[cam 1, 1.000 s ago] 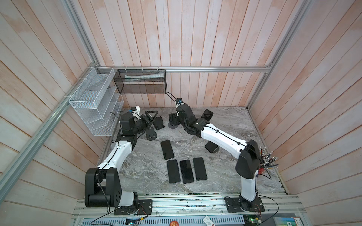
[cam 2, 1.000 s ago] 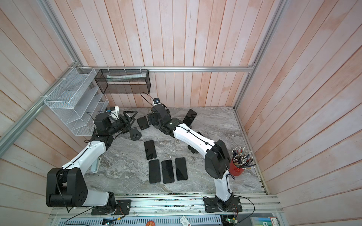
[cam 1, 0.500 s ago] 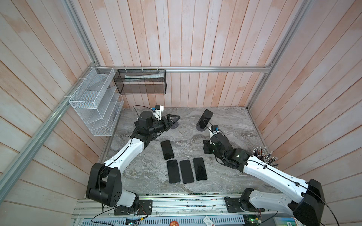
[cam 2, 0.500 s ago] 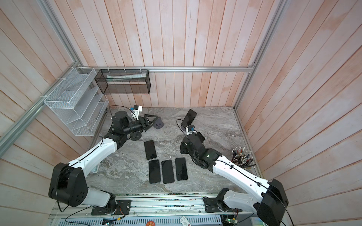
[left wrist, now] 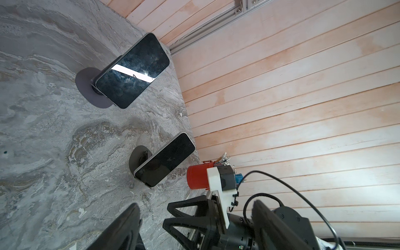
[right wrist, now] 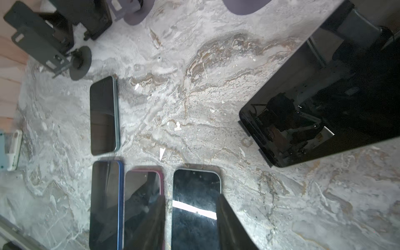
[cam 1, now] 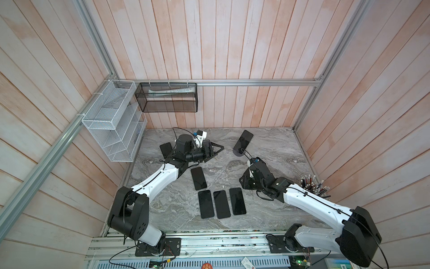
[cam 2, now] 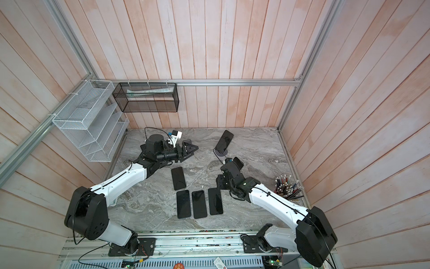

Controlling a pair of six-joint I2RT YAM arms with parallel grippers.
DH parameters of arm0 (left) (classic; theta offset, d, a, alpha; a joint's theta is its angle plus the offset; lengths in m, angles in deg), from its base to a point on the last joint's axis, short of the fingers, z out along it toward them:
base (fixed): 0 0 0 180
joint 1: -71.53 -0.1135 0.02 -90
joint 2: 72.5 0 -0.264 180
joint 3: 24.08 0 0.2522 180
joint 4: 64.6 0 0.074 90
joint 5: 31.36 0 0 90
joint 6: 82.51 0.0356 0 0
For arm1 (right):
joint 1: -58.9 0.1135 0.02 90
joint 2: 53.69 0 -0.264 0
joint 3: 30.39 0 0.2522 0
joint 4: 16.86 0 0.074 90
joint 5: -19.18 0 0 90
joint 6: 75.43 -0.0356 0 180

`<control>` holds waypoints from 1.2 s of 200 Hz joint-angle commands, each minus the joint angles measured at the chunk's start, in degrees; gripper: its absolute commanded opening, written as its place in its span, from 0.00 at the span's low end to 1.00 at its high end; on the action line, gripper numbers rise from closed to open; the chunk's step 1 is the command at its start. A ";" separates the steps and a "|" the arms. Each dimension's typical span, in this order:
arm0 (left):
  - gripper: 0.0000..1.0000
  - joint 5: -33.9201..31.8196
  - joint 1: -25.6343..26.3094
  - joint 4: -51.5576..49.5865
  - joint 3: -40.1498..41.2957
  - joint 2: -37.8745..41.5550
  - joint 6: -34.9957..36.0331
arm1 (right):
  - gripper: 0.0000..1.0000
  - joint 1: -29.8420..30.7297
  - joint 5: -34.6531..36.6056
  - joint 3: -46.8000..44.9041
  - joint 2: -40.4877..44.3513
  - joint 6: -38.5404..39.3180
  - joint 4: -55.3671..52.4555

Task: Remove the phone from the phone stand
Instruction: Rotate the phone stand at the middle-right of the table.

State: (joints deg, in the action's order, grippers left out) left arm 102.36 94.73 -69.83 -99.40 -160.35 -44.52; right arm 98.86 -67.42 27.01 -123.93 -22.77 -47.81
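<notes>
The right gripper [right wrist: 191,197] is in the air near the end phone [right wrist: 195,186] lying flat on the bench [right wrist: 194,97]. Whether its jaws are closing or letting go, I cannot tell. It should be lifting straight up, sparing the pink-edged neighbour [right wrist: 142,186]. The left gripper [cam 1: 220,149] is hanging with jaws released, facing another phone [cam 1: 243,141] on its stand [cam 1: 237,152].

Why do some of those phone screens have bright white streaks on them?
Glare, in both wrist views: the left wrist view shows a white bar reflected on a propped phone; the right wrist view shows one on a flat phone. In both top views, screens look plain dark.
</notes>
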 commanded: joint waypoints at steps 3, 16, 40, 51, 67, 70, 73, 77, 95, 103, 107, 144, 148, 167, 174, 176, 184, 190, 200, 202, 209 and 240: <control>0.83 0.36 -0.04 -0.64 -1.51 -0.36 1.54 | 0.22 -1.34 0.97 -1.36 -2.17 0.65 3.06; 0.83 0.18 -0.21 -0.76 -1.63 -0.49 1.65 | 0.14 -1.71 1.13 -0.41 -4.12 2.12 2.69; 0.83 0.43 -0.22 -1.03 -1.72 -0.77 1.61 | 0.14 -1.95 2.91 3.12 -7.88 5.27 -1.41; 0.83 0.14 -0.31 -1.21 -1.72 -0.78 1.73 | 0.14 -2.06 3.50 3.47 -9.04 5.95 -1.91; 0.83 -0.04 -0.52 -1.00 -1.63 -0.54 1.48 | 0.15 -2.42 3.91 3.25 -10.53 6.64 -1.71; 0.83 -0.04 -0.61 -0.98 -1.56 -0.42 1.43 | 0.15 -2.52 3.98 3.17 -10.81 6.73 -1.71; 0.83 -0.04 -0.61 -0.90 -1.54 -0.39 1.39 | 0.15 -2.74 3.97 3.13 -10.99 6.87 -1.61; 0.83 -0.04 -0.64 -0.81 -1.42 -0.34 1.38 | 0.15 -2.85 4.02 3.04 -11.40 7.01 -1.55; 0.83 -0.55 -0.71 -0.98 -1.30 -0.09 1.63 | 0.16 -3.41 4.09 2.68 -12.43 7.37 -0.99; 0.83 -0.57 -0.78 -1.09 -1.36 -0.29 1.65 | 0.16 -3.57 4.10 2.68 -12.72 7.61 -1.00; 0.83 -0.49 -0.79 -1.04 -1.35 -0.38 1.56 | 0.16 -3.58 4.38 2.72 -12.81 7.69 -0.94; 0.83 -0.03 -0.81 -0.72 -1.36 -0.73 1.25 | 0.16 -3.98 5.36 2.74 -14.15 8.36 -1.10; 0.83 -0.04 -0.87 -0.78 -1.36 -0.70 1.29 | 0.16 -3.93 5.71 2.83 -14.34 8.57 -1.30; 0.83 -0.04 -0.92 -0.72 -1.37 -0.81 1.30 | 0.16 -3.99 6.28 2.92 -15.21 9.04 -1.00; 0.83 -0.04 -0.90 -0.73 -1.31 -0.69 1.35 | 0.16 -4.00 6.05 2.97 -15.51 9.13 -0.89; 0.83 -0.11 -0.95 -0.78 -1.31 -0.68 1.37 | 0.16 -4.01 6.04 2.95 -15.60 9.20 -0.84; 0.83 -0.28 -0.95 -0.81 -1.32 -0.74 1.47 | 0.16 -3.93 6.09 3.02 -15.93 9.26 -0.91; 0.83 -0.35 -0.96 -0.87 -1.37 -0.71 1.54 | 0.16 -3.97 6.15 3.11 -16.11 9.37 -1.01; 0.83 -0.31 -1.04 -0.90 -1.34 -0.81 1.49 | 0.16 -3.94 6.39 3.12 -16.27 9.44 -0.96; 0.83 -0.31 -1.05 -0.89 -1.30 -0.89 1.48 | 0.16 -3.93 6.43 3.08 -16.30 9.47 -0.88; 0.83 -0.22 -1.06 -0.79 -1.35 -0.88 1.47 | 0.16 -3.98 6.51 3.04 -16.29 9.57 -0.74; 0.83 -0.48 -1.05 -0.72 -1.26 -0.64 1.47 | 0.15 -3.93 7.83 3.13 -16.66 9.57 -0.72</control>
State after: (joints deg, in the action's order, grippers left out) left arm 102.10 93.97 -70.73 -99.45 -160.42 -44.12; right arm 95.17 -61.81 28.87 -139.58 -13.83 -47.77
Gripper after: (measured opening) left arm 0.828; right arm 0.153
